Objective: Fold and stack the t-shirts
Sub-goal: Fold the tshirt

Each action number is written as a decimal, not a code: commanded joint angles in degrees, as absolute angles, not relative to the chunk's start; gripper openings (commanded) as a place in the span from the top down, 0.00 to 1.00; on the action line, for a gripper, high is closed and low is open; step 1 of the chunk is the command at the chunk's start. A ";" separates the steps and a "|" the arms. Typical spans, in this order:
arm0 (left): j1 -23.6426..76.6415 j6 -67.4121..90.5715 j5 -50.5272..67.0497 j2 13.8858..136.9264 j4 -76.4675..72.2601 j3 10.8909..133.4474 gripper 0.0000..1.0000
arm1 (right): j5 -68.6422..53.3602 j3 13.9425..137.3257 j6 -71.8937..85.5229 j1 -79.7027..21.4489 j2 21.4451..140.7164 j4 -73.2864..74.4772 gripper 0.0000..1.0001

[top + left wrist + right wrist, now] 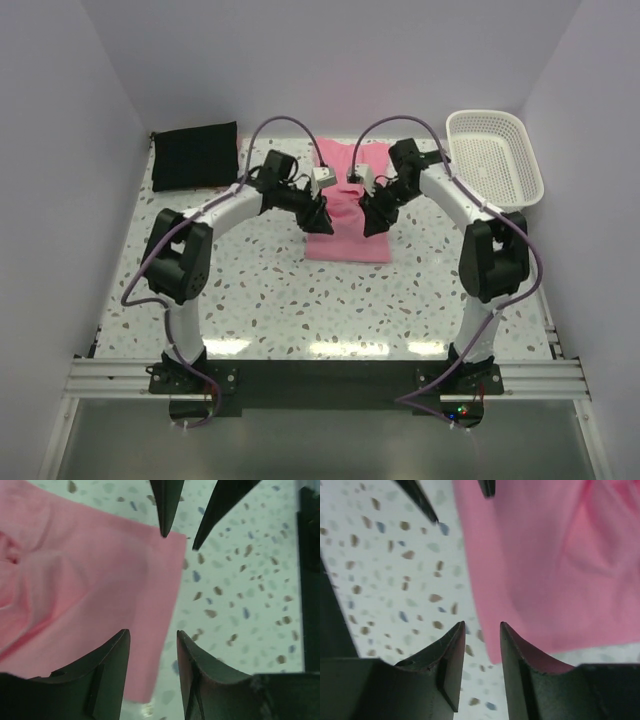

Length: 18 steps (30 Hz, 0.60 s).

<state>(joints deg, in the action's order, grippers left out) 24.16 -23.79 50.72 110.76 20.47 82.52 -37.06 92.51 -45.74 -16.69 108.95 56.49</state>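
lying in middle of speckled counter [270,290], folded pink t-shirt [348,235] is seen. left jaws are held apart over its left edge, near corner, nothing gripped. right jaws are held apart over its right edge, nothing gripped. black folded garment [194,155] is placed at far left corner, well apart from pink one. white basket [495,160] is set at far right.

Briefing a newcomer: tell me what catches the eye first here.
The pink t-shirt lies mid-table, the left end effector and right end effector open over its side edges. A folded black garment sits far left, a white basket far right.
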 commanded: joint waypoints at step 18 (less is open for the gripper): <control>20.48 27.51 64.34 125.33 -9.93 68.74 0.48 | -53.62 87.98 -23.38 -8.45 130.60 61.26 0.54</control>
<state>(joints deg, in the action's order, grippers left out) 22.68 23.57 63.35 124.79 -6.04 70.22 -55.00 88.38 -24.10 -12.51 130.04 61.63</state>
